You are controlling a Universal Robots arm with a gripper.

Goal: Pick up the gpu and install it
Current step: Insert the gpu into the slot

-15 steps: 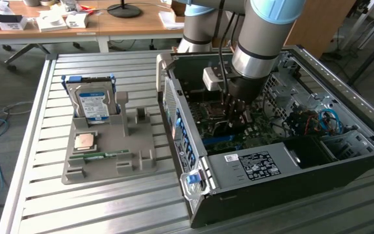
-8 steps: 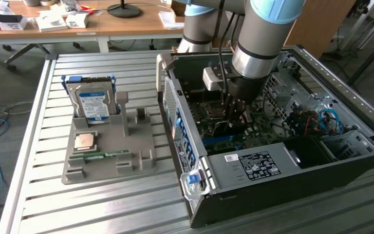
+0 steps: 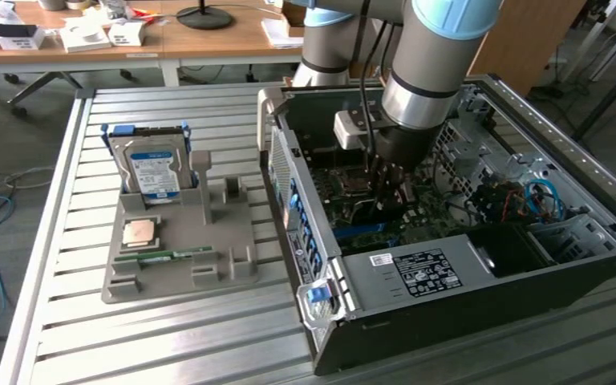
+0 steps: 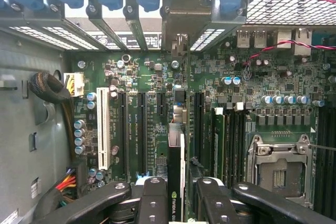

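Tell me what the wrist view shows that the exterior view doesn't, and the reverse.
Wrist view: the gripper closed on the gpu, held edge-on above the motherboard's slots, plus a white expansion slot and the processor socket up close.
Exterior view: the robot arm reaching into the computer case, and outside it a grey tray carrying an upright hard drive, a processor chip and a memory stick.
Both: the green motherboard inside the case.
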